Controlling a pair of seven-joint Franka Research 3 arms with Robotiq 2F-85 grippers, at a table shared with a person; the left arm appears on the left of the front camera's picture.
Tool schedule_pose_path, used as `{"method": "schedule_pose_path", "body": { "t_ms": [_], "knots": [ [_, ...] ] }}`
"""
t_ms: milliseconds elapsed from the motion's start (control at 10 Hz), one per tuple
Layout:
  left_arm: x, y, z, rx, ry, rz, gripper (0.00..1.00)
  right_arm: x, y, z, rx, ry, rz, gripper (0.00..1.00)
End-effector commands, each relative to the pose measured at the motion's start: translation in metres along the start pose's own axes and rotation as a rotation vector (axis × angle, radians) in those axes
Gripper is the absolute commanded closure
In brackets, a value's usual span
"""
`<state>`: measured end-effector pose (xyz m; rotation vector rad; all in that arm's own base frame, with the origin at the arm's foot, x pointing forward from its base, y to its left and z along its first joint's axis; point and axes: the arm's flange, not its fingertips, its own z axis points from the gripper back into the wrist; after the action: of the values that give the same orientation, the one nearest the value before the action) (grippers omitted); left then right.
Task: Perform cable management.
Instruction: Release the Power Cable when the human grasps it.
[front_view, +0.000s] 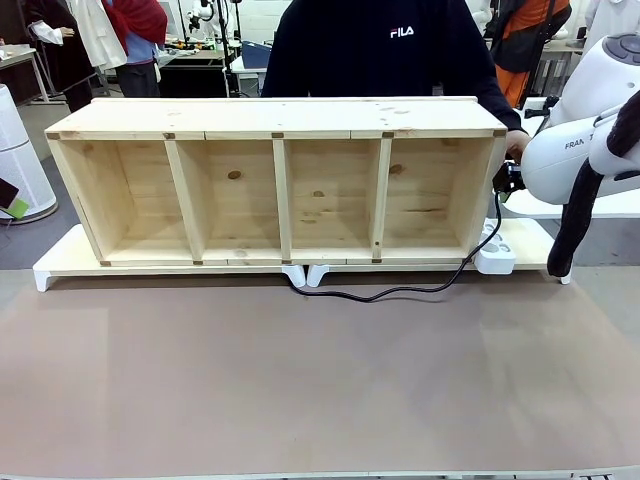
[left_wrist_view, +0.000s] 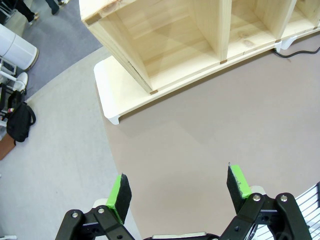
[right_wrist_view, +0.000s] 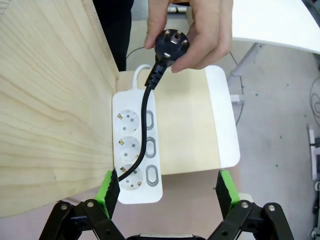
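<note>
The cable (front_view: 400, 292) is a thin black cord that comes out from under the middle of the wooden shelf (front_view: 275, 120), runs right over the brown mat and climbs past the shelf's right end. In the right wrist view a person's hand (right_wrist_view: 200, 30) holds its round black plug (right_wrist_view: 172, 45) above a white socket strip (right_wrist_view: 136, 145), and the cable (right_wrist_view: 145, 105) hangs down across the strip. My right gripper (right_wrist_view: 167, 185) is open just short of the strip, holding nothing. My left gripper (left_wrist_view: 179, 185) is open over bare mat, well away from the shelf (left_wrist_view: 165, 40).
The shelf stands on a white-footed board (front_view: 60, 262) that spans the table's far half. My right arm (front_view: 570, 150) hangs beside the shelf's right end. The socket strip (front_view: 493, 255) lies on the board there. The person stands behind the shelf. A stretch of cable (left_wrist_view: 300, 52) lies by the board's foot.
</note>
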<state>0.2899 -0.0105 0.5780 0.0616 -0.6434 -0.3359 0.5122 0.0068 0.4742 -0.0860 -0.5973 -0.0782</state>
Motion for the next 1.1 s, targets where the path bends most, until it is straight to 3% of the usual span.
{"method": "schedule_pose_path", "body": {
  "t_ms": [0,1000],
  "knots": [
    [0.0002,0.0,-0.0005,0.0,-0.004,0.015,0.0,0.0,0.0,-0.0009,0.0,0.001,-0.002,0.0],
    [0.0002,0.0,-0.0005,0.0,-0.004,0.015,0.0,0.0,0.0,-0.0009,0.0,0.001,-0.002,0.0]
  ]
}}
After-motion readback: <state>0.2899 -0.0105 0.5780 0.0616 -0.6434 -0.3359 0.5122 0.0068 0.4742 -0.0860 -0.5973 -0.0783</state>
